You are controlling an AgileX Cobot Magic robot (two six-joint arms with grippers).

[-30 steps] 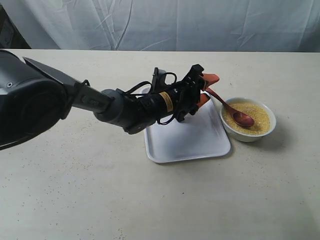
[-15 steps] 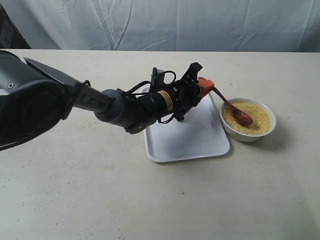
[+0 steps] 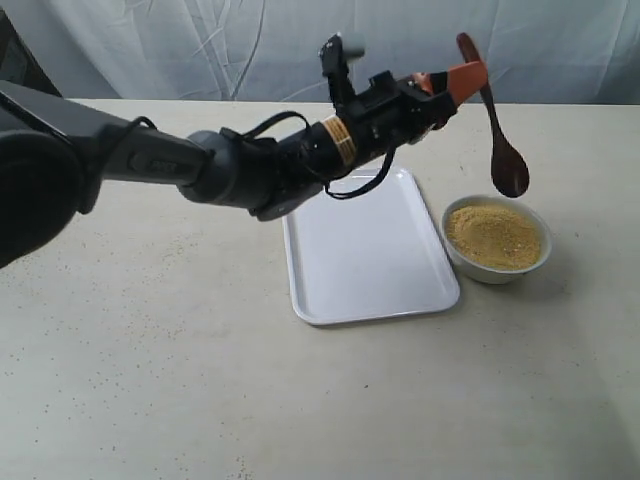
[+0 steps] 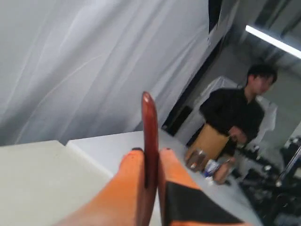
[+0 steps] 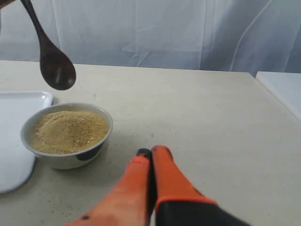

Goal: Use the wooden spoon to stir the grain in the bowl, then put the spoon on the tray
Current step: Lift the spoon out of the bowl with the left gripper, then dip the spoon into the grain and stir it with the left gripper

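My left gripper (image 3: pixel 462 77) is shut on the handle of the dark reddish-brown wooden spoon (image 3: pixel 497 130), which hangs in the air above the small white bowl (image 3: pixel 497 265) of yellow grain (image 3: pixel 493 235). In the left wrist view the spoon handle (image 4: pixel 150 136) stands pinched between the orange fingers. The right wrist view shows the spoon's oval end (image 5: pixel 57 70) hovering over the bowl (image 5: pixel 66 155) and grain (image 5: pixel 69 129). My right gripper (image 5: pixel 150 153) is shut and empty, held well above the table. The white tray (image 3: pixel 365 250) lies left of the bowl.
Loose grains are scattered over the beige table (image 3: pixel 150 360). A white curtain (image 3: pixel 250 45) hangs behind the table. The left wrist view shows a person in black (image 4: pixel 235 115) standing past the table's end.
My left gripper has lifted the spoon out of the grain and raised it high above the bowl, so the spoon now hangs nearly upright.
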